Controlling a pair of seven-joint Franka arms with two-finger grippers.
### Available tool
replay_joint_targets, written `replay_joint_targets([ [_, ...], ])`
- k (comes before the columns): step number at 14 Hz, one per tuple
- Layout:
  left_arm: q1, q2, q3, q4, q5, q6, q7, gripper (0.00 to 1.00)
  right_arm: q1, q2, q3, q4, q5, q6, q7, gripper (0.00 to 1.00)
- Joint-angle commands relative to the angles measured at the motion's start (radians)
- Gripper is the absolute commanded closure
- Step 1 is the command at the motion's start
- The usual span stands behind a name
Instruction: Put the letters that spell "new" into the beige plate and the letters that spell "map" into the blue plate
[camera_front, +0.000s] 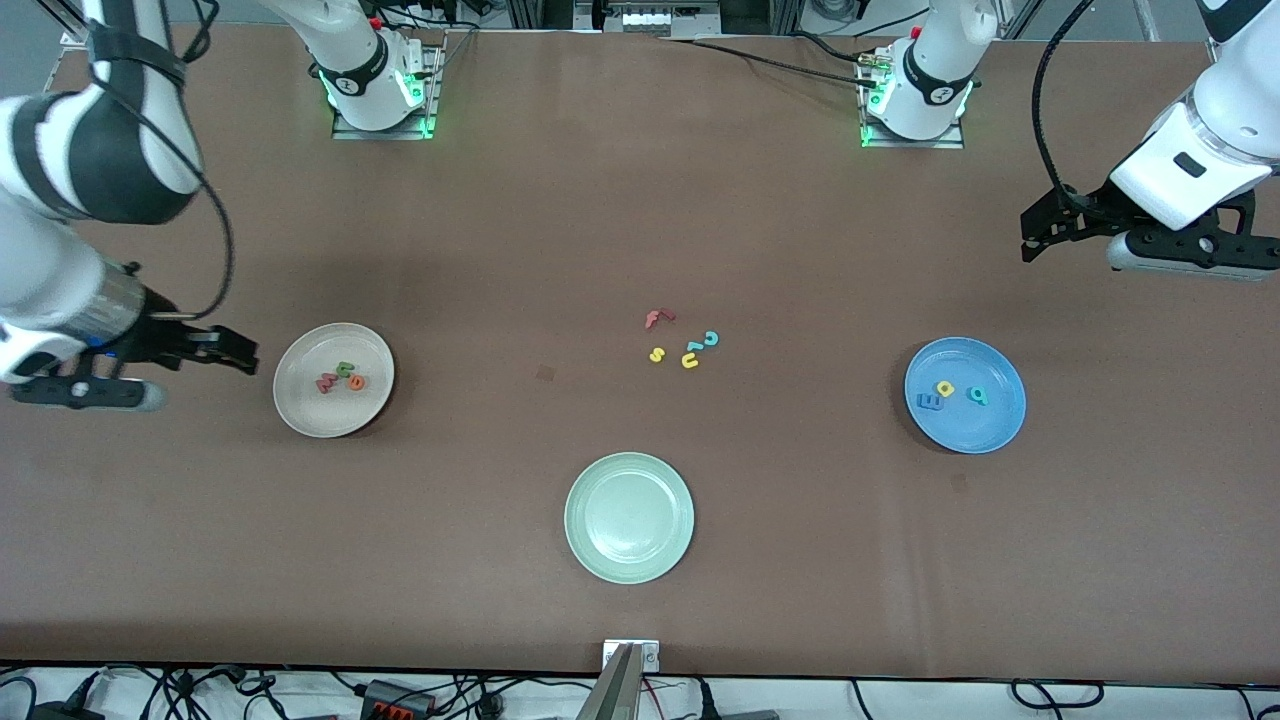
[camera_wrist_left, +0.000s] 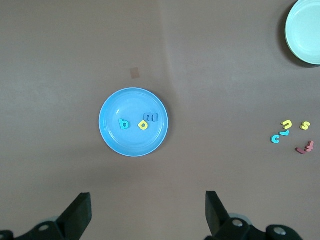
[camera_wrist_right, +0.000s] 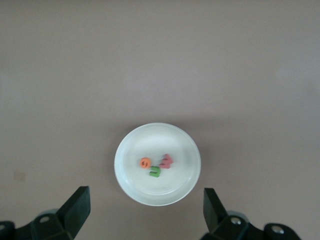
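In the beige plate (camera_front: 300, 400) lie orange, green, pink-red letters (camera_front: 342, 379).

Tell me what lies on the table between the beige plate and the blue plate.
In the front view, leftover letters and an empty mint-green plate lie between the beige plate and the blue plate; the rest is bare table.

- The beige plate (camera_front: 300, 400), round and cream, sits at the mid-left of the front view.
- In it lie the orange e (camera_front: 357, 381), the dark green n (camera_front: 345, 369) and the pink-red w (camera_front: 327, 383), close together.
- The blue plate (camera_front: 990, 425), round and bright, sits at the mid-right.
- It holds the blue m (camera_front: 929, 402), the yellow a (camera_front: 944, 388) and the teal p (camera_front: 977, 395).
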Motion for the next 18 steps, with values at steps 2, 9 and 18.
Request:
replay_joint_targets([
  [2, -0.001, 0.012, -0.001, 0.028, 0.016, -0.02, -0.001, 0.0, -0.142, -0.105, 0.043, -0.005, -0.009, -0.08, -0.017, 0.0],
  [9, -0.003, 0.012, -0.003, 0.028, 0.016, -0.02, -0.001, 0.0, -0.192, -0.158, 0.076, 0.032, -0.028, -0.245, -0.092, 0.0],
  [18, -0.003, 0.01, -0.003, 0.028, 0.016, -0.018, -0.001, 0.0, -0.189, -0.286, 0.09, -0.152, -0.074, -0.183, -0.085, 0.0],
])
